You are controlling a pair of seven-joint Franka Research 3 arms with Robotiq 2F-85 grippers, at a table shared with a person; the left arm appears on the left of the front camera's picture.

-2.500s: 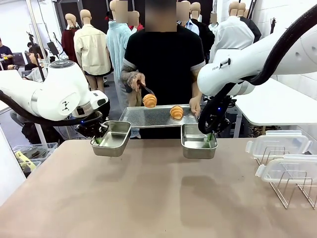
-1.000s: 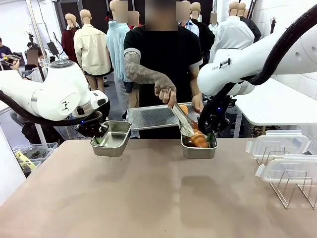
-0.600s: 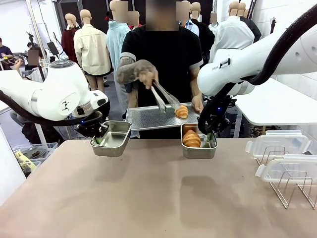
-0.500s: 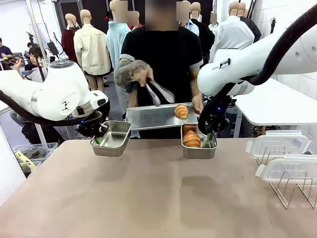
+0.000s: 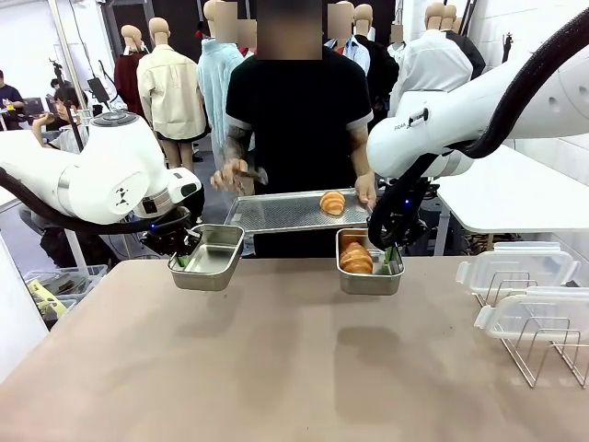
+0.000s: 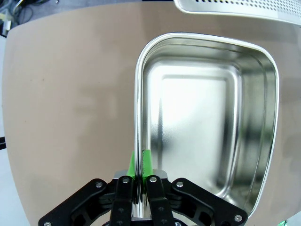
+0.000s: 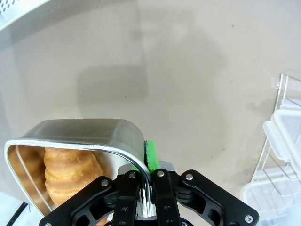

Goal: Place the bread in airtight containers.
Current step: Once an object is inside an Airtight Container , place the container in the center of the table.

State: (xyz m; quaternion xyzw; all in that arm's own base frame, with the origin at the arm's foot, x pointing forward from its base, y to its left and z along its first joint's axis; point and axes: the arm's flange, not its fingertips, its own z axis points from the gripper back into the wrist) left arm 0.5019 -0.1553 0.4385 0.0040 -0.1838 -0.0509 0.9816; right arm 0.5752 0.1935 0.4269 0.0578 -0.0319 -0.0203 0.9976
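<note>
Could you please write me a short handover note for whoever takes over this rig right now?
Left gripper: shut on the rim of the left tin, which is empty and held above the table.
Right gripper: shut on the rim of the right tin, also lifted.
Done: one croissant lies in the right tin.
Left: the second croissant is on the tray, which the person's hand holds; the other hand has the tongs. It probably goes into the left tin. Both lids are off, at the rack.
</note>
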